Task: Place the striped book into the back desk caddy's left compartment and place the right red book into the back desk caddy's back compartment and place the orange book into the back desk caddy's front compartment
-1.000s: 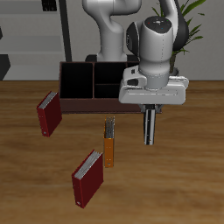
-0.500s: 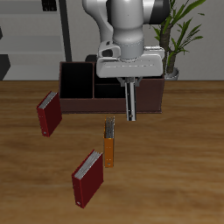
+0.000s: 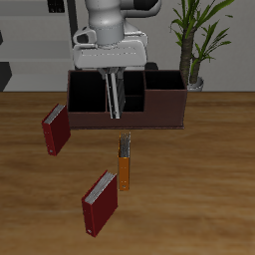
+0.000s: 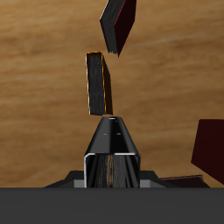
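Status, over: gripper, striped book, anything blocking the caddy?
Gripper shut on striped book. Book hangs upright over the caddy, not yet released. Orange book and right red book stand on the table, nothing blocking.

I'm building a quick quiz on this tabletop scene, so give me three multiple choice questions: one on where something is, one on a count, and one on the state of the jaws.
1. Where does the orange book stand?
A. Inside the back desk caddy
B. On the table, nearer the front edge than the back desk caddy
C. On top of a red book

2. How many red books are on the table?
A. Two
B. One
C. Four

3. What is the gripper holding?
A. The orange book
B. A red book
C. The striped book, upright over the caddy

Answers:
1 B: it stands on the wood, before the caddy's front wall.
2 A: one red book stands near the caddy's end, another near the front edge.
3 C: the jaws are shut on the slim striped book.
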Motion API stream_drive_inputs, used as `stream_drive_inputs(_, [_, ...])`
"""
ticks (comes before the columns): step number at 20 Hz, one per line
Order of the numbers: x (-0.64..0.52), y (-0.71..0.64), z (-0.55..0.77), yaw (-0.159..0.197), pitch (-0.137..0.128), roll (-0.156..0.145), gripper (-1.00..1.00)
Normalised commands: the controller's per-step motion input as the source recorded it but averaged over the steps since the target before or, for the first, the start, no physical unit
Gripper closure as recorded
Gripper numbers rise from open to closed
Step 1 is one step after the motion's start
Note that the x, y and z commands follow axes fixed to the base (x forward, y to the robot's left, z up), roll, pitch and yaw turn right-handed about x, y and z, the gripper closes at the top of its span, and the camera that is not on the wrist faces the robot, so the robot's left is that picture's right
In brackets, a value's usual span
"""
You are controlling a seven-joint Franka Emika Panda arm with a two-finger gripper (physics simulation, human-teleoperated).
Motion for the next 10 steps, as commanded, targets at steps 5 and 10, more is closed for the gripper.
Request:
stream_drive_inputs(5, [-0.13, -0.81, 0.04, -0.074, 0.014, -0.058, 1.0])
stream_drive_inputs(10, [-0.16, -0.49, -0.1, -0.047, 0.005, -0.07, 1.0])
